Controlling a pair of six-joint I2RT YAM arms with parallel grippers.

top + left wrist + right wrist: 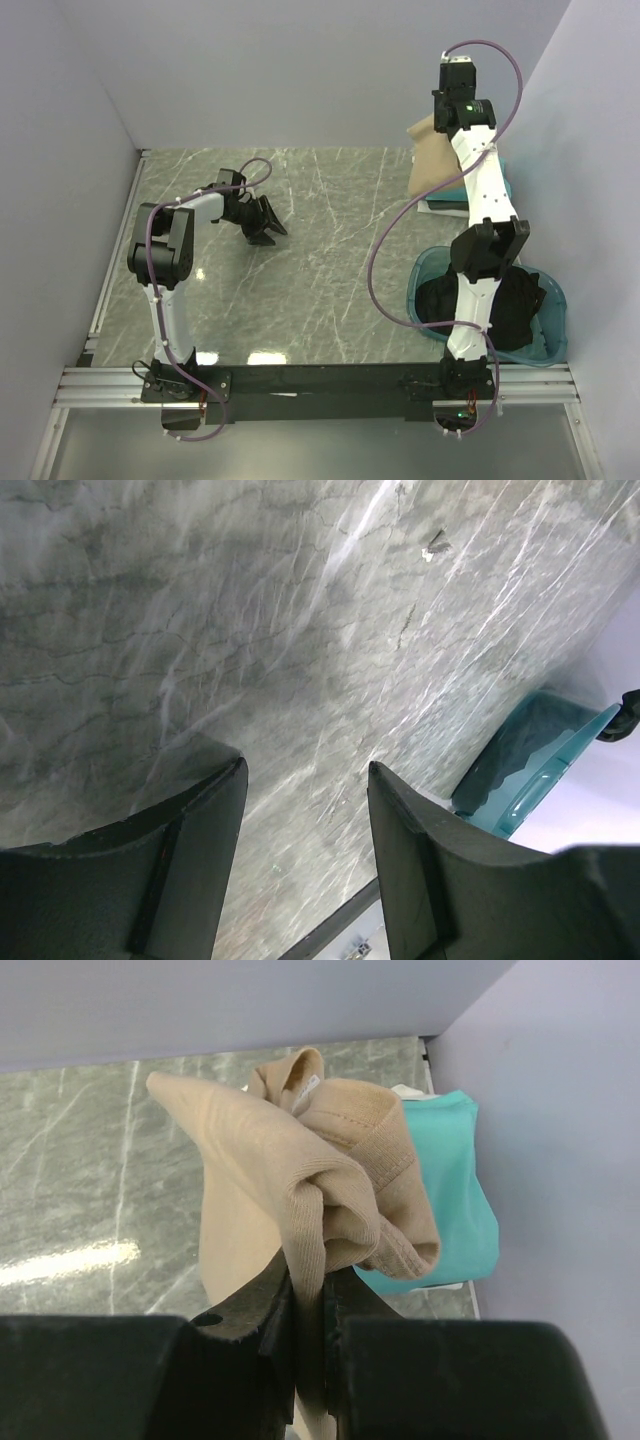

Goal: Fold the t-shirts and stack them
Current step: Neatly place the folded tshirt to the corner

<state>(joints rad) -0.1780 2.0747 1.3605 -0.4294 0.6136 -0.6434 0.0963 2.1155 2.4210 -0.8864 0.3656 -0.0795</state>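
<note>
Right wrist view: you see the right gripper (308, 1295) pressed together on a bunched fold of the tan shirt (290, 1160), which drapes from the jaws with its collar and neck label showing. You hold it raised over the far right corner of the table (330, 200), probably so it can be lowered onto the folded teal shirt (455, 1190) lying there. The tan cloth sits directly in the pinch, just beside and above that teal shirt. Top external view: the basin (424, 270) near the right arm's base holds black cloth (520, 300), presumably shirts waiting their turn. Your left gripper (262, 222) is spread and holds nothing, low over the table, well apart from all cloth.
</note>
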